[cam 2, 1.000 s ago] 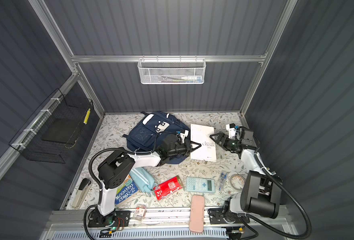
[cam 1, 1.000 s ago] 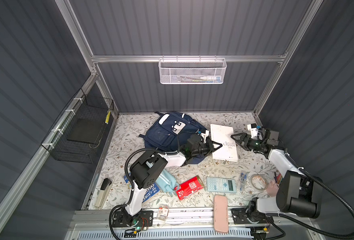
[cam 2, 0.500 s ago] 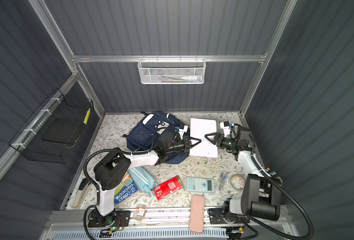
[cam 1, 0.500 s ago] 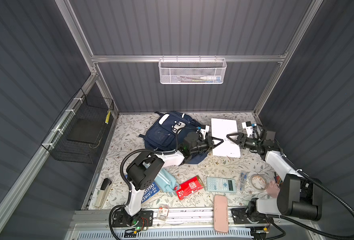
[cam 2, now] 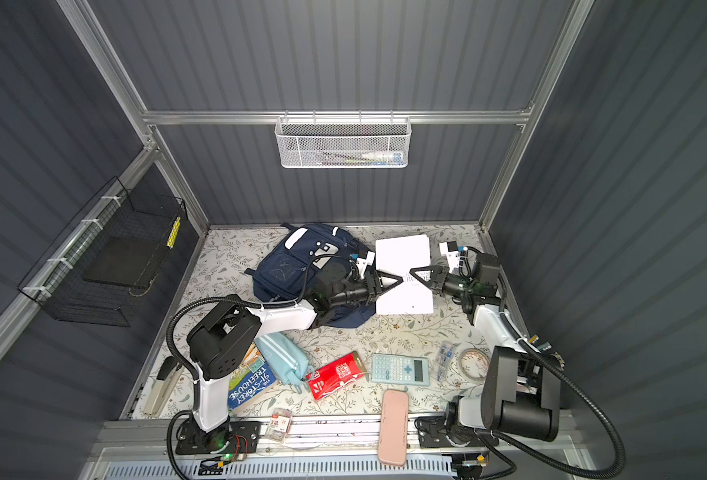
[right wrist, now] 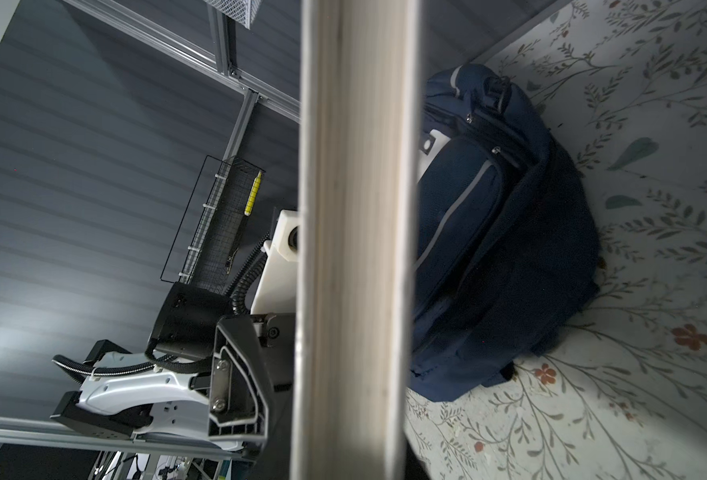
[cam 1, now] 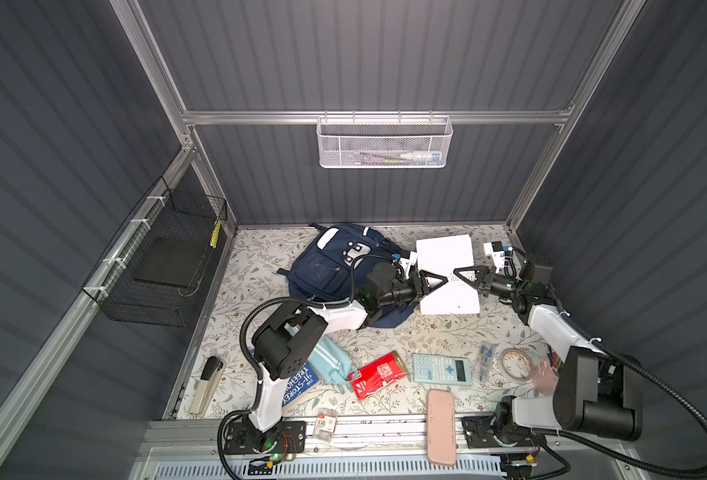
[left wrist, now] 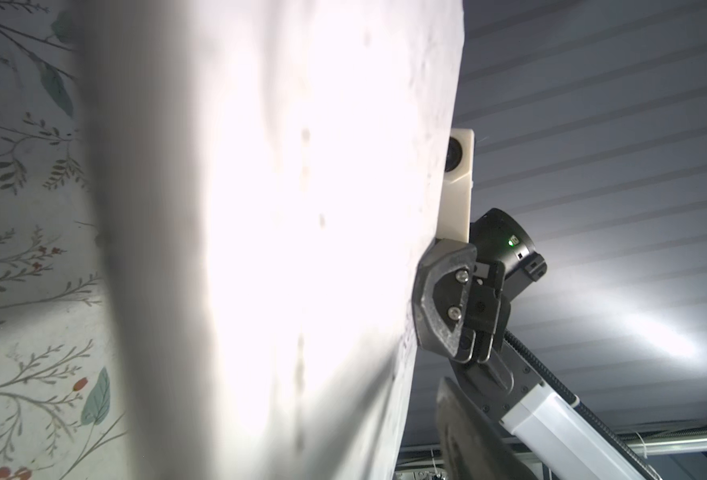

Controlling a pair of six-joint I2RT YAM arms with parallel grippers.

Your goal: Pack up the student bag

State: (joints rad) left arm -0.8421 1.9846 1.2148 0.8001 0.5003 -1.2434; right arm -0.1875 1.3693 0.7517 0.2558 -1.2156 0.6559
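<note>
Past book (right wrist: 356, 249), right wrist not left: student bag (right wrist: 493, 249)

Twin overhead eyes, two wrist close-ups.
Looked down from over the near rail onto the whole floral table (cam 1: 260, 266), nearly alike; sat close against opposite edges of the white book (left wrist: 281, 249), faced past it to the student bag (right wrist: 489, 249) from the right wrist.

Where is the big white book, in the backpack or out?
Out. The white book is outside, right beside the backpack, lifted off the table and pressed at opposite edges between the two grippers.
</note>
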